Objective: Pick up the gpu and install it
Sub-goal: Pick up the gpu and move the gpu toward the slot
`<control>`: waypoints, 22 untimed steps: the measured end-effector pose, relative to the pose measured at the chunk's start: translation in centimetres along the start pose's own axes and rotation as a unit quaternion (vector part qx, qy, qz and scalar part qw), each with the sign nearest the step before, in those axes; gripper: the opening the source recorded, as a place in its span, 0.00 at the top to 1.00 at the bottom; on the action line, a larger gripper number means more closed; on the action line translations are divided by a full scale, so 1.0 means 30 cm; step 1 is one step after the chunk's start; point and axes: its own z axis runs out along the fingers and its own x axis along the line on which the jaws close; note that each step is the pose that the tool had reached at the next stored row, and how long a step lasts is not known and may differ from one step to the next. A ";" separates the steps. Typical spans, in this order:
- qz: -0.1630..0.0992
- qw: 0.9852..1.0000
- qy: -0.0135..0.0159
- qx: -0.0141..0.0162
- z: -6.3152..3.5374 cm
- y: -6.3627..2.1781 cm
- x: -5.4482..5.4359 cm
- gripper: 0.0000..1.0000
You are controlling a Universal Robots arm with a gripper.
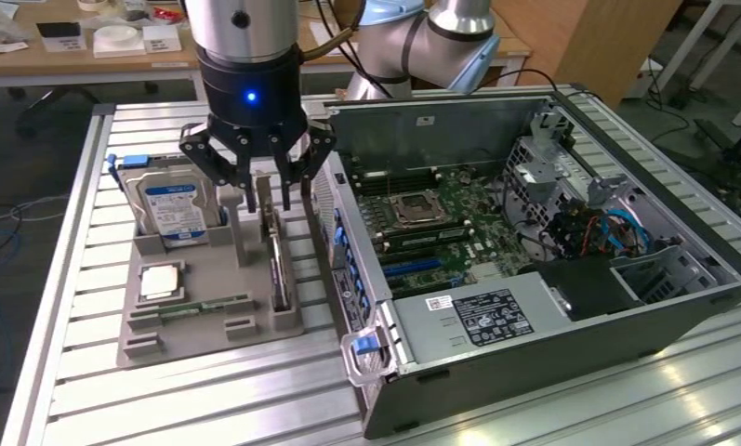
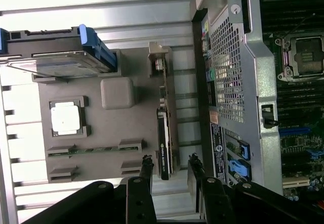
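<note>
Fingers of the gripper point(image 1: 271, 203) stand wide apart, one on each side of the gpu point(image 1: 277, 265) and not squeezing it. The gpu sits on its edge in the gray holder point(image 1: 221, 279), right under the gripper at 6 o'clock. In the exterior view, the hard drive point(image 1: 172, 209) is at the gripper's 9 o'clock and the open computer case point(image 1: 668, 311) at 3 o'clock.

You are getting bright overhead light; glare is washing the table point(image 2: 101, 11) white, shadow is pooling inside the case point(image 1: 432, 130).
</note>
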 end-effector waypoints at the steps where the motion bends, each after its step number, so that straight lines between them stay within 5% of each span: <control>1: 0.000 1.000 0.000 0.000 0.000 0.000 0.000 0.58; 16: 0.000 1.000 0.000 0.000 0.053 -0.002 0.001 0.58; 19: 0.000 1.000 0.000 -0.002 0.062 -0.002 0.002 0.58; 22: 0.000 1.000 0.001 -0.007 0.068 -0.001 0.002 0.58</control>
